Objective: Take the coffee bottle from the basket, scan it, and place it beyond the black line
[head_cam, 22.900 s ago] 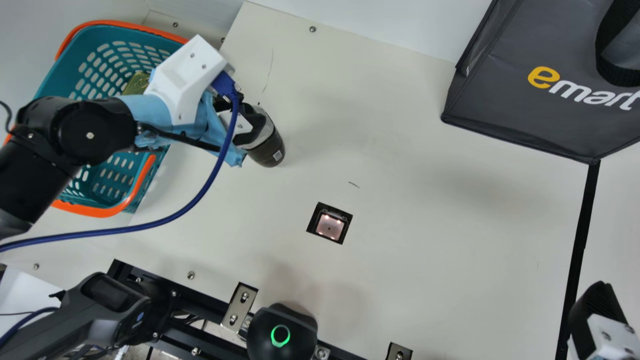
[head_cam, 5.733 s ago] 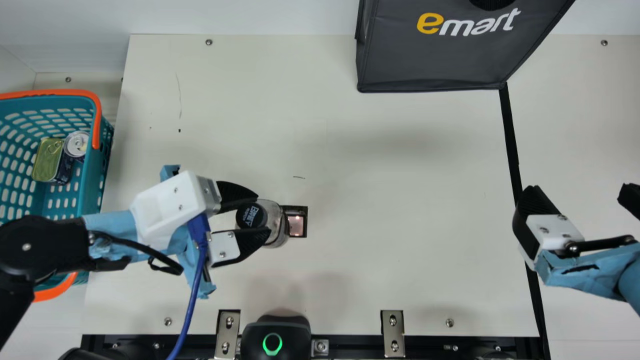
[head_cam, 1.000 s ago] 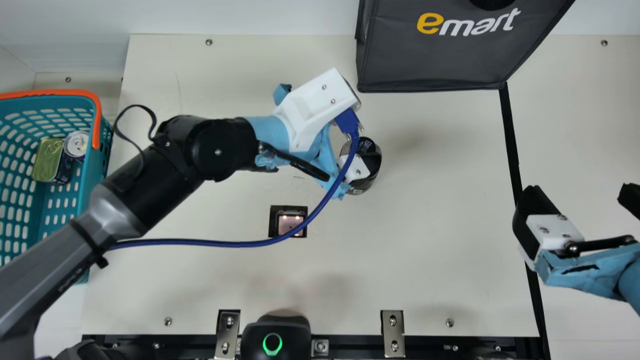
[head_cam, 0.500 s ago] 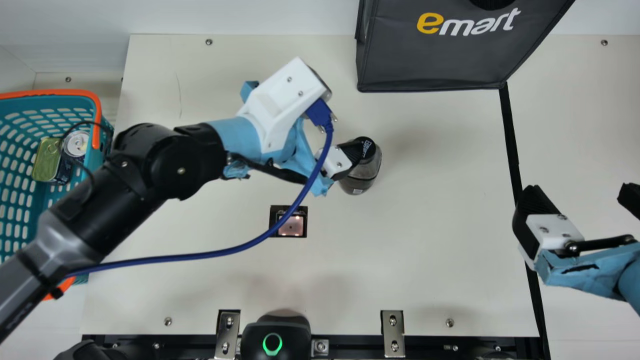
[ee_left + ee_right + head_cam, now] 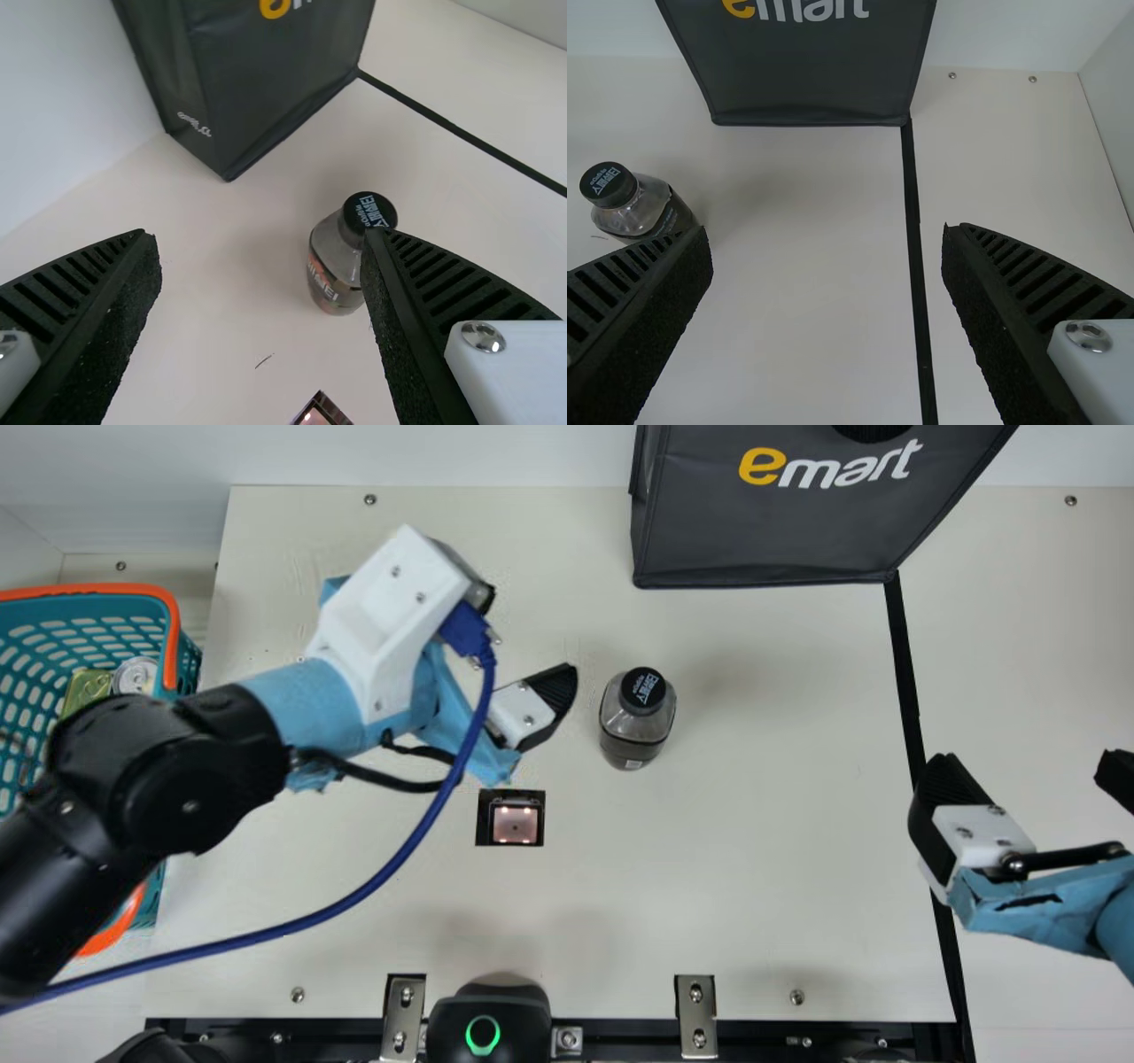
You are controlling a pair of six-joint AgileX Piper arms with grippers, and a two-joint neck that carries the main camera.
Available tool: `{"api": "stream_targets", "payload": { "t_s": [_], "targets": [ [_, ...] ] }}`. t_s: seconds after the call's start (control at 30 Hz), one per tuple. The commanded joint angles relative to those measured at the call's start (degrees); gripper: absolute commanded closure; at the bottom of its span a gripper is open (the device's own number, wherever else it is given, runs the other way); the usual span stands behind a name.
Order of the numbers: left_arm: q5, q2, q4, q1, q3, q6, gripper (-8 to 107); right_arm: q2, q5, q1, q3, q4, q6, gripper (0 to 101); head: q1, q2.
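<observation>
Okay, my left arm (image 5: 168,779) has just backed off toward the basket side, its gripper (image 5: 261,234) spread and holding nothing. The coffee bottle (image 5: 636,722) is where it let go: upright on the table, past the scan window but short of the black line. So it's a handover, I think: right gripper (image 5: 827,229), also spread and empty, hasn't moved from beside the line and should take it across. Can't tell if the scan registered.

Surface and room: white wall (image 5: 425,456) behind, cream table (image 5: 780,850) in front. Dark shopping bag (image 5: 797,531) at the far edge, teal basket (image 5: 173,638) at my left with a flat tin (image 5: 87,688) and a round can (image 5: 135,675) inside. Black line (image 5: 905,682) runs from the bag's corner to the near edge. Scan window (image 5: 516,824) sits lit.
</observation>
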Motion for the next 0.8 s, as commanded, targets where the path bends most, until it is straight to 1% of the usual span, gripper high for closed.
{"api": "stream_targets", "payload": {
  "t_s": [0.0, 0.27, 0.47, 0.63, 0.77],
  "targets": [
    [0.23, -1.89, 1.83, 0.36, 0.72, -2.54, 9, 0.00, 0.00, 0.00, 0.00, 0.00, 0.00, 10, -1.48, 0.09],
    [0.62, -7.66, 8.83, 2.27, 4.41, -10.39, 9, 0.00, 0.00, 0.00, 0.00, 0.00, 0.00, 10, -1.48, 0.09],
    [0.38, -10.65, 13.34, 4.67, 7.40, -15.24, 9, 0.00, 0.00, 0.00, 0.00, 0.00, 0.00, 10, -1.48, 0.09],
    [0.42, -12.36, 15.36, 7.60, 9.28, -17.63, 9, 0.00, 0.00, 0.00, 0.00, 0.00, 0.00, 10, -1.48, 0.09],
    [0.75, -13.48, 15.54, 10.80, 10.23, -18.20, 9, 0.00, 0.00, 0.00, 0.00, 0.00, 0.00, 10, -1.48, 0.09]
  ]
}}
